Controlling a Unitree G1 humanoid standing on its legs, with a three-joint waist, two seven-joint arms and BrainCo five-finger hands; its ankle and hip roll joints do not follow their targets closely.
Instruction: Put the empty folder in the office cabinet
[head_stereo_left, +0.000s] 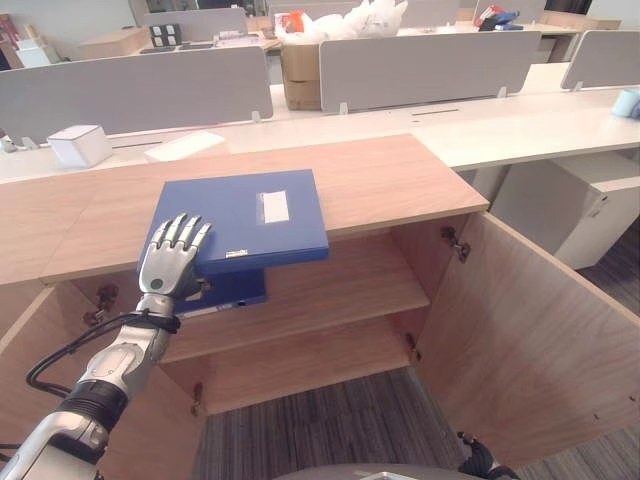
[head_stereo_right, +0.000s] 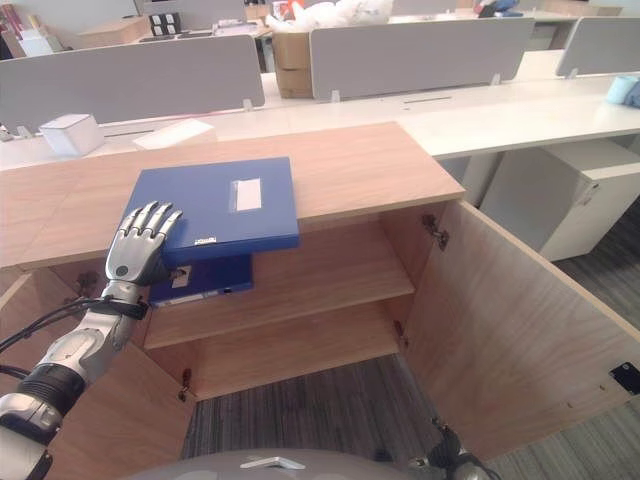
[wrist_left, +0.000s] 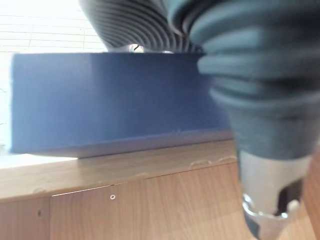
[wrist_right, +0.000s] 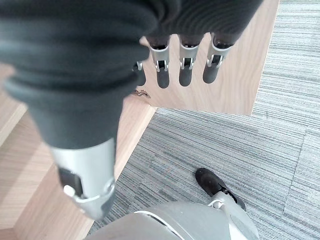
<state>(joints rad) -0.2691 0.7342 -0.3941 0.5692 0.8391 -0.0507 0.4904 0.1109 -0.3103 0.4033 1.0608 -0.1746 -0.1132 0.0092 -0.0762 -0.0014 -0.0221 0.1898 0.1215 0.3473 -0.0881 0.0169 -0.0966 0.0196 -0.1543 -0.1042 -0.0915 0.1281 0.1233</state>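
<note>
Grey striped carpet (head_stereo_left: 330, 420) runs up to a low wooden office cabinet (head_stereo_left: 400, 185) whose doors stand open, the right door (head_stereo_left: 530, 340) swung wide toward the camera. Seen from the right wrist, the right hand (wrist_right: 182, 67) hangs over that carpet beside the door panel, fingers loosely straight and holding nothing. Both eye views show the left hand (head_stereo_left: 172, 258) closing with fingers spread around the near left corner of the blue folder (head_stereo_left: 250, 215), which lies on the cabinet top and overhangs its front edge. Below it, another blue folder (head_stereo_left: 235, 290) sits on the upper shelf (head_stereo_left: 340, 285). From the left wrist, the folder's blue edge (wrist_left: 110, 100) appears above the wood. Beyond stand white desks (head_stereo_left: 520, 125), grey dividers (head_stereo_left: 130, 90), a white box (head_stereo_left: 78, 145) and a cardboard box (head_stereo_left: 300, 70).
</note>
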